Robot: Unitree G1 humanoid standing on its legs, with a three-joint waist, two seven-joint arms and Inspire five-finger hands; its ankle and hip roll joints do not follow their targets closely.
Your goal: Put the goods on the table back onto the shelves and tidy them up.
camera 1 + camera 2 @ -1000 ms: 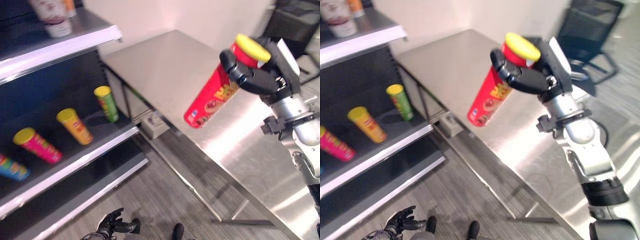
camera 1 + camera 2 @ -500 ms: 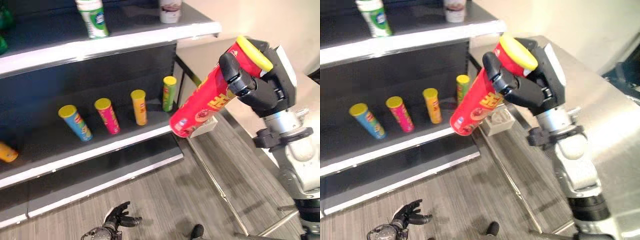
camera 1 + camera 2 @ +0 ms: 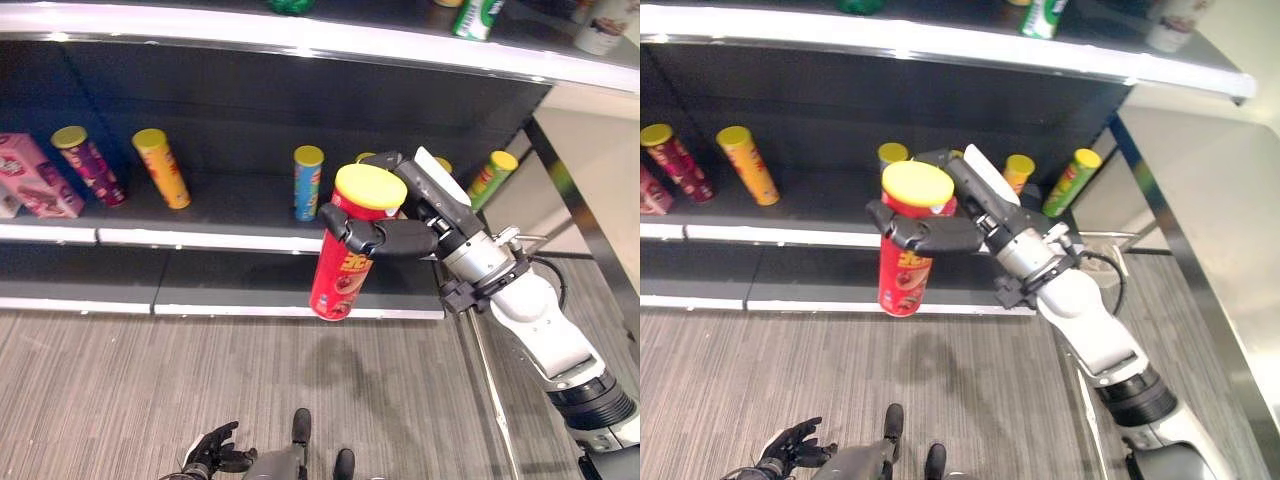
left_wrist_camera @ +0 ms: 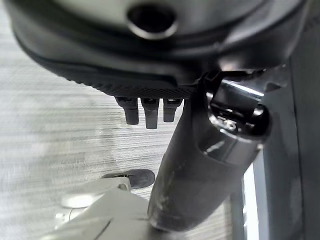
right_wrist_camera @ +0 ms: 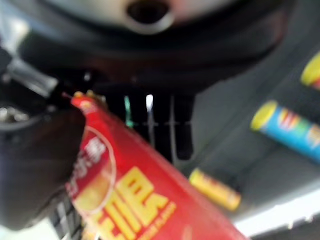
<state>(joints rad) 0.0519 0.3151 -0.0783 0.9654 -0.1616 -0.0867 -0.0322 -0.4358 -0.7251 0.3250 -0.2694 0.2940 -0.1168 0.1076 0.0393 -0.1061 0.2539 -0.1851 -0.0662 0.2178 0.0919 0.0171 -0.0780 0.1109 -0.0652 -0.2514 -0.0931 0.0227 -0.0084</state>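
Red can (image 3: 343, 263) in right hand (image 3: 395, 225), before dark shelves (image 3: 250, 205), seemingly over grey plank floor (image 3: 150, 380).

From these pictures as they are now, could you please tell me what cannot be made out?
- Pink can behind the right hand: mostly hidden in both eye views by the hand and the red tube with yellow lid.
- Upper shelf goods, such as the green-and-white can: tops cut off by the frame edge.
- Pink box: partly cut by the left eye view's edge.
- Print on the red tube: blurred in the right wrist view.
- Left hand: too small to judge finely.
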